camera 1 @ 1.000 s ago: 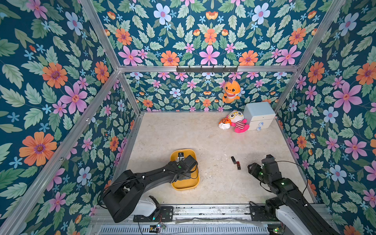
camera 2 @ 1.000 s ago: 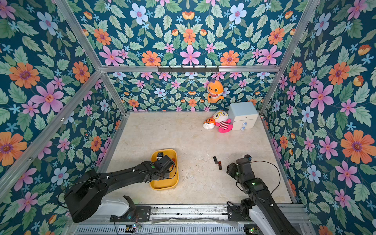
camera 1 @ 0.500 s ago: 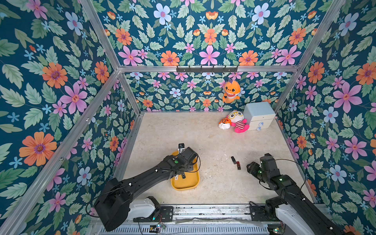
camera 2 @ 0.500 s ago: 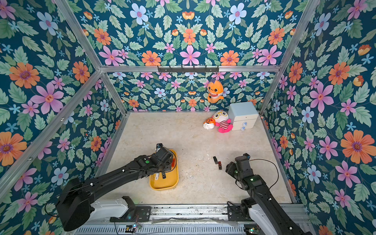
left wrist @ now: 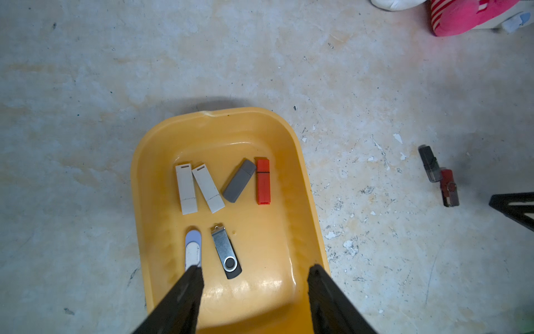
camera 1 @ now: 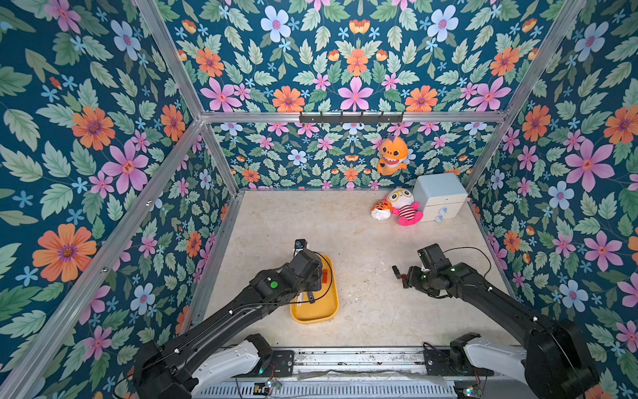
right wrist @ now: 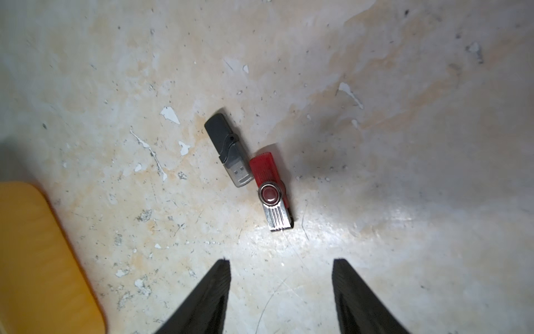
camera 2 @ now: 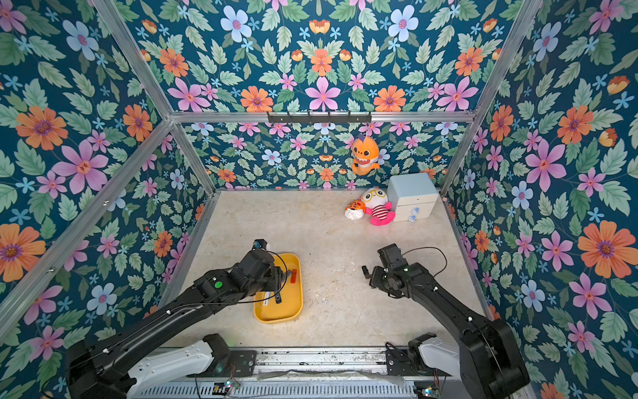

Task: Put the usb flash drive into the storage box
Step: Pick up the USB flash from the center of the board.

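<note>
**Beige tabletop (camera 1: 362, 241): left jaws just opened**

We are holding our left gripper (left wrist: 255, 269) apart, emptied, over the storage box (left wrist: 208, 124). Our right gripper (right wrist: 281, 261), also apart, is nearing the red usb flash drive (right wrist: 268, 179) ahead.

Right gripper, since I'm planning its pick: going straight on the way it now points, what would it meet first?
Probably the red swivel drive on the table, just ahead of the open right gripper; the dark grey drive lies just beyond it. Depth is uncertain.
</note>
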You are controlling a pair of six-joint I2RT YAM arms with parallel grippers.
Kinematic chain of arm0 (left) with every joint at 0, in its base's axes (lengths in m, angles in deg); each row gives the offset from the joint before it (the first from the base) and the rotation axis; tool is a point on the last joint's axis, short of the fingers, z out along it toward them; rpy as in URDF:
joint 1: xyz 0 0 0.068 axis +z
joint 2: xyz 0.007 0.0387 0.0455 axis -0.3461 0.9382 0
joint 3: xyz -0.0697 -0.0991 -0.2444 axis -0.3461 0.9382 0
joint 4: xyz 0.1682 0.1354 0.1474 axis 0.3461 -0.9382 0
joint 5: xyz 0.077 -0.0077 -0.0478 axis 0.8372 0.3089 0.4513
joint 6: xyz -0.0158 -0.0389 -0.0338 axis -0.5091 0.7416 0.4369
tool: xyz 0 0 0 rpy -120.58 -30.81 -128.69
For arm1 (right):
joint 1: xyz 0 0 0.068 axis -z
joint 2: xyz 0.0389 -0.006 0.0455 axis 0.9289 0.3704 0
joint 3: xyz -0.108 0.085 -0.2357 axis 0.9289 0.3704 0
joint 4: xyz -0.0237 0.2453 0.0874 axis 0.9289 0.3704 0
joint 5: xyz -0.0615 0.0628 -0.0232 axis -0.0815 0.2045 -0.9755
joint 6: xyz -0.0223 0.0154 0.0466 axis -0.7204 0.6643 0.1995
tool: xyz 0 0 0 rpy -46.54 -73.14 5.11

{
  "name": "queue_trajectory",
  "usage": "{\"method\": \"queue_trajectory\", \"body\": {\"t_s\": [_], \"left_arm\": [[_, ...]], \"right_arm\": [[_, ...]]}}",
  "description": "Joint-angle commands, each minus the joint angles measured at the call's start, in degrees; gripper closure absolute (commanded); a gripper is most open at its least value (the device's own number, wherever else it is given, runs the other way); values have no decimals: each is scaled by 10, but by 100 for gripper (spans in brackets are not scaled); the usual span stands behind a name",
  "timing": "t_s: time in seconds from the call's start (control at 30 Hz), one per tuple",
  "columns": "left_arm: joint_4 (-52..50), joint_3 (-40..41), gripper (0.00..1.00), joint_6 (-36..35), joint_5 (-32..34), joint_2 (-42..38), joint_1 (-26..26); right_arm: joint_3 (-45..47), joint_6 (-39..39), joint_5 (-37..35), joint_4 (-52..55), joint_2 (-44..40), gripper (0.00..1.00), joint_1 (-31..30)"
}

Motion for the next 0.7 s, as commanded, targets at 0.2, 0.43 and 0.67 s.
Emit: {"method": "queue_trajectory", "body": {"t_s": [0.2, 0.43, 0.67], "left_arm": [[8, 29, 36, -3, -7, -55, 0], [6, 35, 36, -4, -3, -64, 1], [8, 39, 36, -5, 1, -64, 1]], "right_arm": [[-66, -40, -66, 58, 101, 46, -29], [-92, -55, -53, 45, 163, 52, -33], [-105, -61, -57, 42, 213, 57, -38]]}}
